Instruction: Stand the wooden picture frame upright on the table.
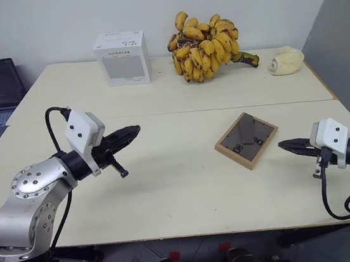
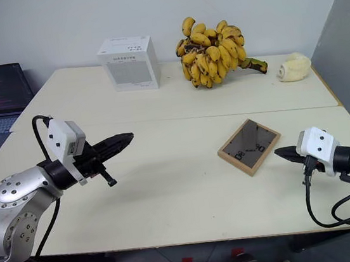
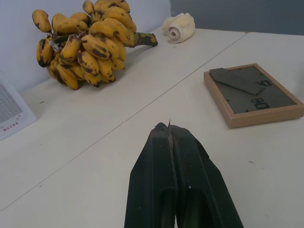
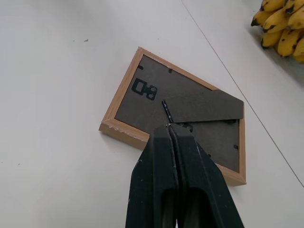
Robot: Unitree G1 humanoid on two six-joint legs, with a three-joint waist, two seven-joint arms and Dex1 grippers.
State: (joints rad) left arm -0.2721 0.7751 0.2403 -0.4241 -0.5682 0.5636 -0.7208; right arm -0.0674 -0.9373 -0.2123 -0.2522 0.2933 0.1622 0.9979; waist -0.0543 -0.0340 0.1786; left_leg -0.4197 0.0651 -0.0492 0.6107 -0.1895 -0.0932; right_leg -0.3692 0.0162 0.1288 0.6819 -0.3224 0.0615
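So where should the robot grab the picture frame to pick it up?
Probably by a wooden edge. The wooden picture frame lies flat on the table, grey back up, its stand folded flat, so only the thin rim sticks out. The right gripper is closest, shut and pointing at it, so it would open and pinch the near edge from the robot's right.

We see the wooden picture frame (image 4: 124,129) with its pale raw-looking wood rim and a matt dark grey board back, the fold-out stand (image 4: 209,110) of the same dull card. The table (image 1: 169,189) looks smooth, cream and faintly satiny. At eleven o'clock sits the white box (image 1: 122,58), matt paperboard. Both the left gripper (image 3: 167,127) and right gripper (image 4: 167,126) show black plastic fingers with a slight sheen.
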